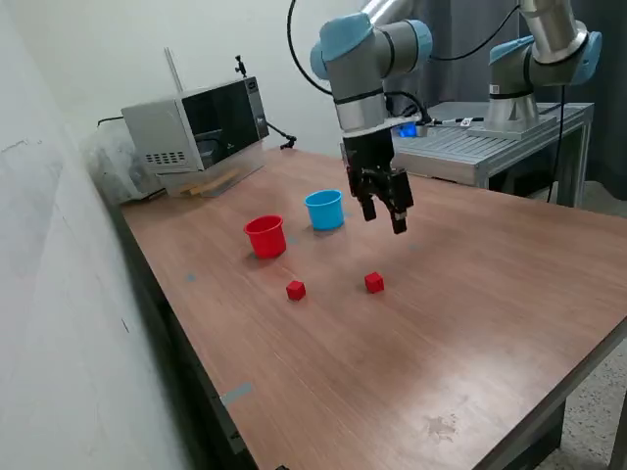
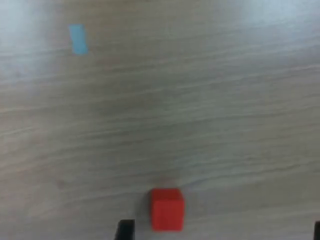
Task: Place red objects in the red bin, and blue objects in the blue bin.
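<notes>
Two small bright red cubes lie bare on the brown wood-grain worktop (image 1: 470, 323), toward its middle: one (image 1: 296, 290) nearer the long wall-side edge, the other (image 1: 373, 282) (image 2: 167, 209) well apart from it and farther from that edge. Beyond them, toward the far edge, stand the small round red plastic cup (image 1: 265, 236) and the small round light-blue plastic cup (image 1: 324, 210), upright and near each other, not touching. Above the worktop hangs the black two-finger pincer (image 1: 384, 213), fingers spread and holding nothing, beside the blue cup. At the far corner sits a grey and black microwave-like box (image 1: 196, 125). A short strip of blue tape (image 2: 77, 38) marks the wood.
</notes>
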